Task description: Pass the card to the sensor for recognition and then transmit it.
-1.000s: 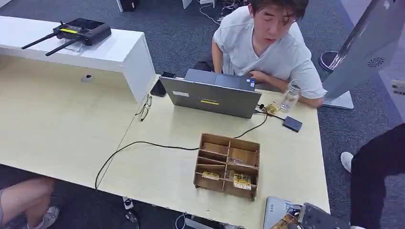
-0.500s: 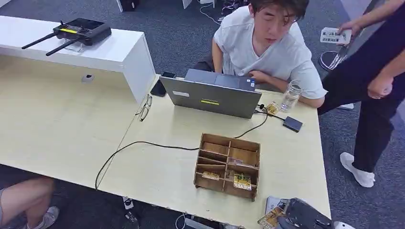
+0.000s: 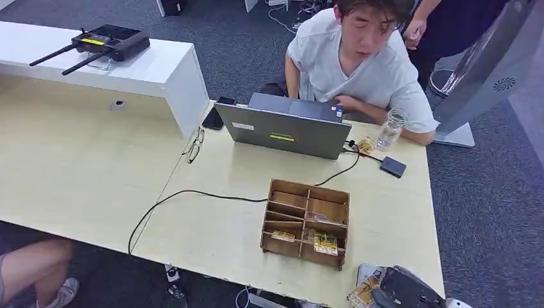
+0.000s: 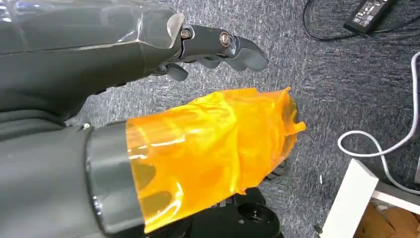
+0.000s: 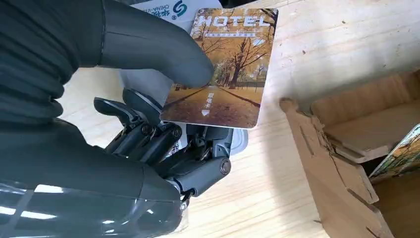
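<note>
At the table's front right corner my right hand (image 3: pixel 405 290) holds the hotel card (image 3: pixel 360 292), an autumn-tree picture card. The right wrist view shows the thumb (image 5: pixel 158 44) pressing on the card (image 5: pixel 223 69), with darker fingers under it. The card lies over the white sensor (image 5: pixel 168 9), whose rim also shows in the head view, sensor (image 3: pixel 367 273). Beside it stands a wooden divided box (image 3: pixel 306 221) holding more cards (image 3: pixel 325 243). My left hand (image 4: pixel 218 44) hangs above grey carpet, holding nothing, its thumb (image 4: pixel 208 148) wrapped in orange film.
A seated person (image 3: pixel 359 58) works at a grey laptop (image 3: pixel 282 128) across the table; another person (image 3: pixel 449 19) stands behind. A bottle (image 3: pixel 390 128), small black box (image 3: pixel 392 167), black cable (image 3: pixel 192 196), glasses (image 3: pixel 194 146) and phone (image 3: pixel 213 119) lie on the table. A white shelf (image 3: pixel 160 70) stands far left.
My right hand has moved left with the card, bringing it over the sensor. A standing person walked from the right side round to behind the seated one.
</note>
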